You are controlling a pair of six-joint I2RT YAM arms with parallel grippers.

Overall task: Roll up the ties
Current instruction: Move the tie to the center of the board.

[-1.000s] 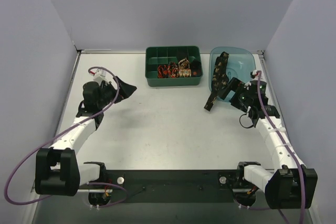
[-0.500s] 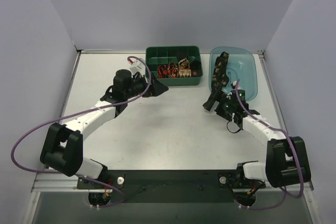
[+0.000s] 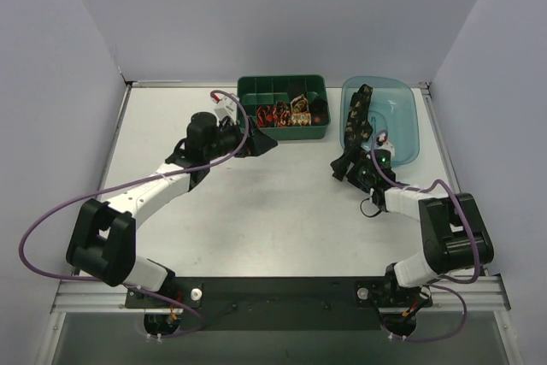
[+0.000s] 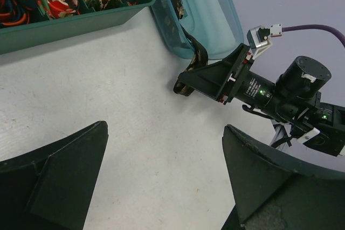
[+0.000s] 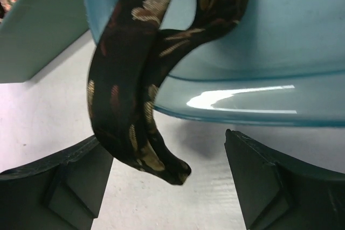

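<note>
The white table (image 3: 256, 211) bears a translucent teal tub (image 3: 402, 117) at its far right, and everything else sits in relation to that tub. A dark green tray (image 3: 282, 132) with compartments stands just to the tub's left, close against it.

The long tie (image 3: 355, 121) is a narrow dark strip, nearly black, scattered with gold and dull red motifs. It lies in the tub along the left side, climbs over the near-left rim and hangs down outside, doubled on itself. Its rounded end (image 5: 172, 171) reaches down to the table just below the tub's corner.

The right gripper (image 3: 346, 167) is at that same near-left corner of the tub. Its fingers (image 5: 70, 181) are spread wide on either side of the hanging end, without pinching it.

The left gripper (image 3: 261, 143) hovers well left of the tub, over bare table by the tray's front wall. Its fingers (image 4: 59, 176) are also spread wide and empty.

The rolled ties (image 3: 286, 113) are small coils packed into the tray's compartments nearest the tub. Most are black with red and orange, and one is pale gold.
</note>
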